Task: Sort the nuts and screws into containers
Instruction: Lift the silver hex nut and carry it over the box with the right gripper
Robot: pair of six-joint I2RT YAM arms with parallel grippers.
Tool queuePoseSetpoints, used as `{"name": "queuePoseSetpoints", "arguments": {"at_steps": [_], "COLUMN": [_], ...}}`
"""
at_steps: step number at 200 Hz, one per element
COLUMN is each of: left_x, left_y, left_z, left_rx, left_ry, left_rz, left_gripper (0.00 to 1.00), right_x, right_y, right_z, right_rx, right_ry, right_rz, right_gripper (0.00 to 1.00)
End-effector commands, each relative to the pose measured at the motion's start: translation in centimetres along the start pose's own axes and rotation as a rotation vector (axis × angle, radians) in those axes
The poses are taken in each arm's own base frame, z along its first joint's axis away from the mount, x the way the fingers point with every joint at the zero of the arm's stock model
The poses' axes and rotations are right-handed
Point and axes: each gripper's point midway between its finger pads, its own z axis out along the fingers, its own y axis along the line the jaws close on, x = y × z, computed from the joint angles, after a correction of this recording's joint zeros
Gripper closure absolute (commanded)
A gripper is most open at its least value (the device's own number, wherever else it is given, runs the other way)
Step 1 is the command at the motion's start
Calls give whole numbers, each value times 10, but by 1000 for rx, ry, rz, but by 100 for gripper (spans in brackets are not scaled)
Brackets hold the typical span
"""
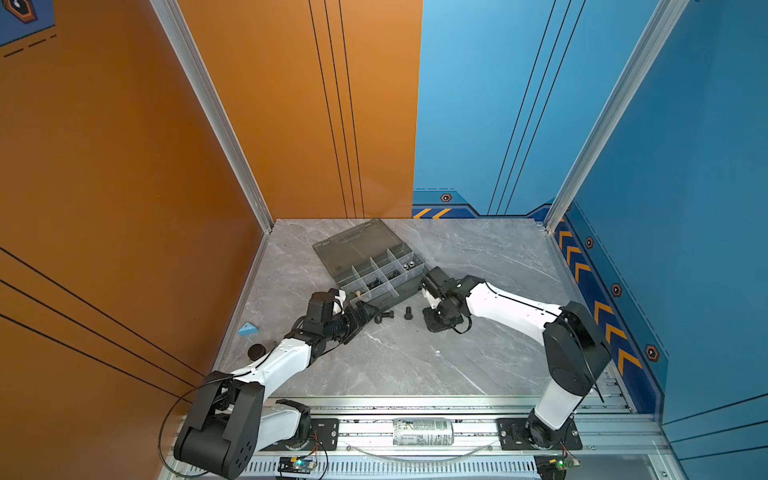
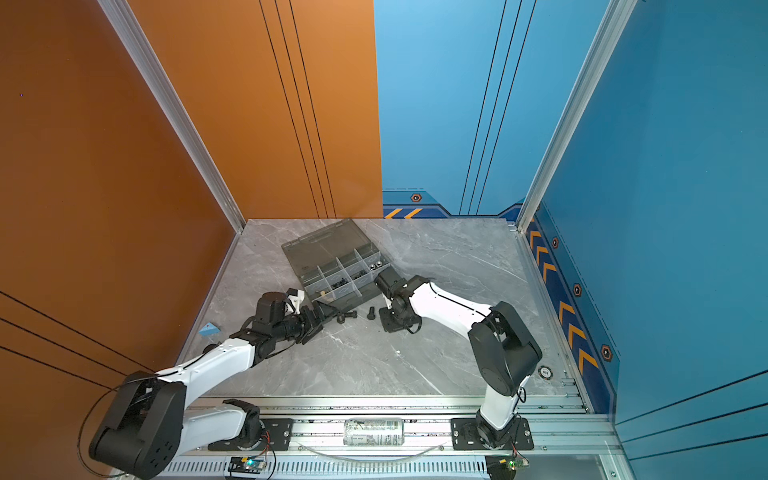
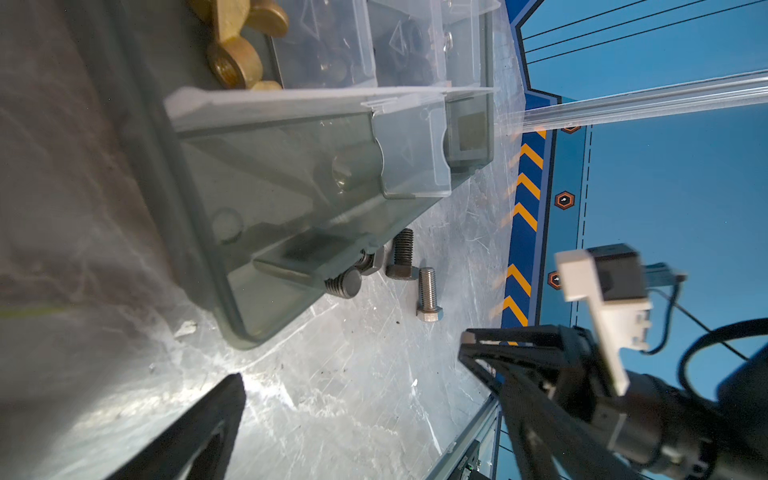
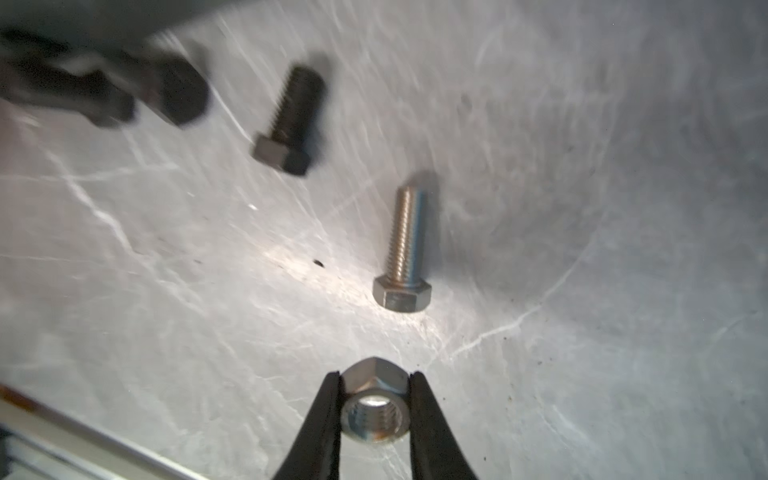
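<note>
My right pincer [image 4: 376, 376] pinches the silver nut [image 4: 374, 411] at the lower middle of the frame, close to the bench [image 4: 582, 208]. The hold looks narrow; I think a quick swing toward the box [image 1: 374, 266] may let it slip.

Left arm [image 1: 286, 357] and right arm [image 1: 507, 305] are presenting white shells with black joints [image 1: 575, 353]. Black cables [image 1: 166, 415] are looping outside both. Right gripper [image 4: 376, 377] fingers [image 4: 318, 419] are showing black, tapered.
</note>
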Motion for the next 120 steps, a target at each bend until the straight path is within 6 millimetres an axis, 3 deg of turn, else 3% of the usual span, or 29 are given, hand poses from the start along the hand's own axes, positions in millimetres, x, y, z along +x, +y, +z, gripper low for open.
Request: {"name": "queuePoseSetpoints", "arguments": {"at_steps": [1, 31, 57, 78, 85, 120], "left_x": [3, 4, 4, 3, 3, 3], "left_y": [1, 3, 2, 0, 0, -5], "left_z": [-1, 0, -1, -4, -5, -12], "left_rx": [16, 18, 23, 22, 23, 36], "left_ry": [15, 14, 12, 3, -2, -39], "left_rz": [9, -1, 0, 2, 4, 18], "left_gripper": [2, 2, 2, 2, 2, 2], "right_x": [-36, -97, -151, -191, -199, -241], "right_y": [4, -5, -9, -17, -24, -35], "right_z": [-33, -50, -48, -40, -22, 8], "right_rx": [-78, -85, -159, -185, -170, -170], "right_ry": [-86, -223, -284, -321, -308, -361], "right_rz": [-35, -39, -6, 19, 29, 50], "right_gripper": [91, 93, 93, 92, 91, 89]}}
